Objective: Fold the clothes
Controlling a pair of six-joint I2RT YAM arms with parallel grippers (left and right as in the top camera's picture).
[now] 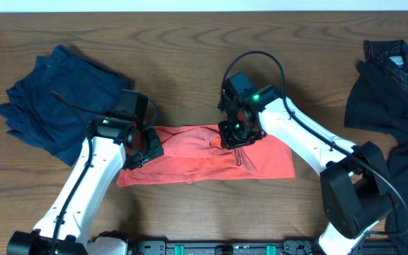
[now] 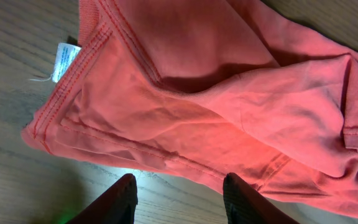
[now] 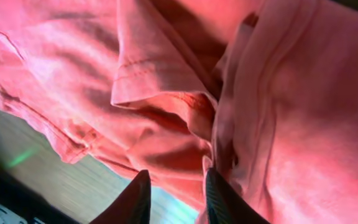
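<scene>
The coral-red T-shirt [image 1: 204, 161] lies on the table, folded into a long band. My left gripper [image 1: 142, 150] hangs over its left end, open. In the left wrist view the left gripper [image 2: 180, 178] has only bare wood between its fingers, with the shirt's hem [image 2: 229, 93] just beyond. My right gripper [image 1: 238, 138] hovers over the band's middle. In the right wrist view the right gripper [image 3: 177, 174] stands a little open, a loose fold of the shirt [image 3: 166, 81] ahead and a fabric edge brushing the right finger [image 3: 219, 199].
A dark navy garment [image 1: 55, 106] lies crumpled at the back left. A black garment [image 1: 395, 113] sprawls along the right edge. A white label [image 2: 64, 61] sticks out at the shirt's hem. Bare wood table [image 1: 183, 64] runs behind the shirt.
</scene>
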